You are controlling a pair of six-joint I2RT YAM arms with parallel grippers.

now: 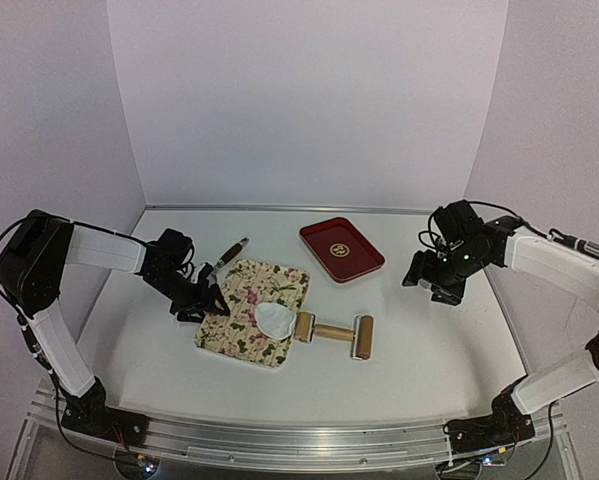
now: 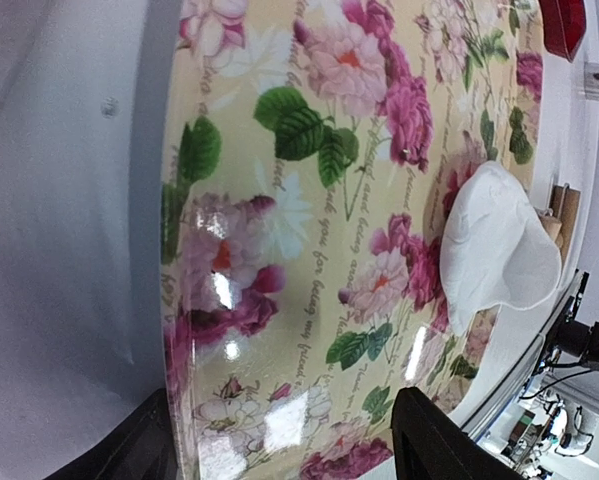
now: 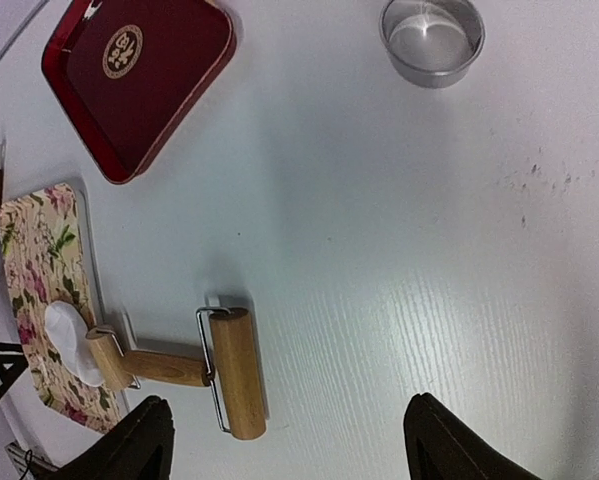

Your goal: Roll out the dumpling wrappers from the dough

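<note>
The left gripper's [image 1: 211, 303] jaws are held wide apart at the left edge of the floral mat [image 1: 244, 300]. Nothing is gripped, and contact with the mat cannot be told. The right gripper's [image 1: 431, 280] jaws are spread wide and empty above the tabletop [image 1: 429, 340], near the metal ring cutter [image 3: 431, 38]. The dumpling wrapper [image 1: 274, 318] is laid at the mat's right edge, creased and slightly elongated along that edge. The small head of the wooden roller [image 1: 339, 332] is beside it.
</note>
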